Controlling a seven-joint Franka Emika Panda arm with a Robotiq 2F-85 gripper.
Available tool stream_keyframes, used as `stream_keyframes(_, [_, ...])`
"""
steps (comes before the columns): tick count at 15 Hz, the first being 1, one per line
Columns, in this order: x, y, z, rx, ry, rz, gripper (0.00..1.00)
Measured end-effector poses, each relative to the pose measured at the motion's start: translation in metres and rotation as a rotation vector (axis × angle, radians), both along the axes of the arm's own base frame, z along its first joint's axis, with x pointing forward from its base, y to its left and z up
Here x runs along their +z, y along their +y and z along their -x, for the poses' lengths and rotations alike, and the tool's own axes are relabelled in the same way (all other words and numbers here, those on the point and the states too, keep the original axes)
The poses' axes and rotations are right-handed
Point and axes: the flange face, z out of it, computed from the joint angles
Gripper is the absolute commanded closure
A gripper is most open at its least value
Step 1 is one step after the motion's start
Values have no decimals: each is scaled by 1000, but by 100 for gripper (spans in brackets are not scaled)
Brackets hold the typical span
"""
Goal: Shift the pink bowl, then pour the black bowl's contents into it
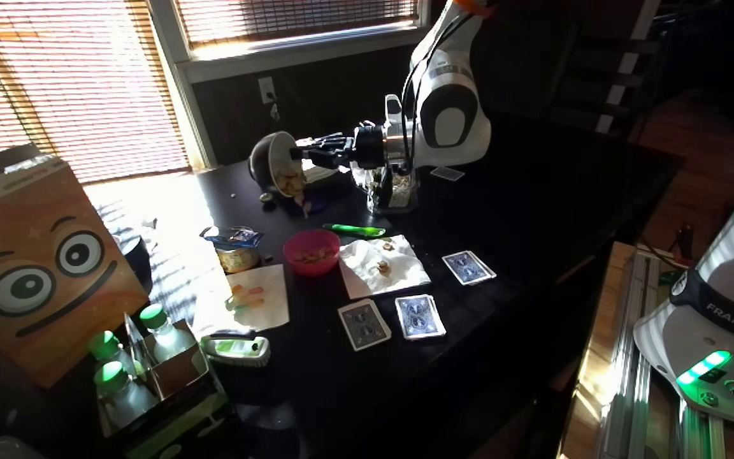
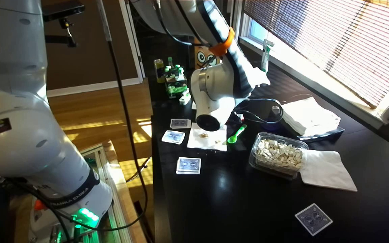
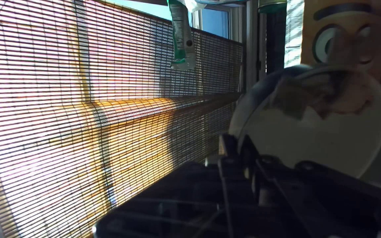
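The end effector (image 1: 303,152) is clamped on the rim of the black bowl (image 1: 270,158), tipped on its side above the smooth dark bench (image 2: 241,206), tan, flaky pieces (image 1: 291,184) spilling over its lip. The round pink bowl (image 1: 311,268) stands between a crinkled white napkin (image 1: 399,282) and a low tin (image 1: 237,260); card stacks (image 2: 188,165) lie near the bench's edge. Open room spreads beside a clear plastic tub (image 2: 270,167).

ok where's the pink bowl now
In an exterior view, the pink bowl sits slightly left of centre, left of a white napkin, near the green spoon.
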Motion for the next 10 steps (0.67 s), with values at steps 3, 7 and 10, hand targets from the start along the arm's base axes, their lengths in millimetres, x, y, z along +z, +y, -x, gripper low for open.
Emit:
stream_keyframes(3, [0, 0, 0, 4, -6, 0, 98])
stream_keyframes(7, [-2, 2, 0, 12, -8, -1, 98])
stream_keyframes(10, [-4, 5, 0, 20, -10, -3, 98])
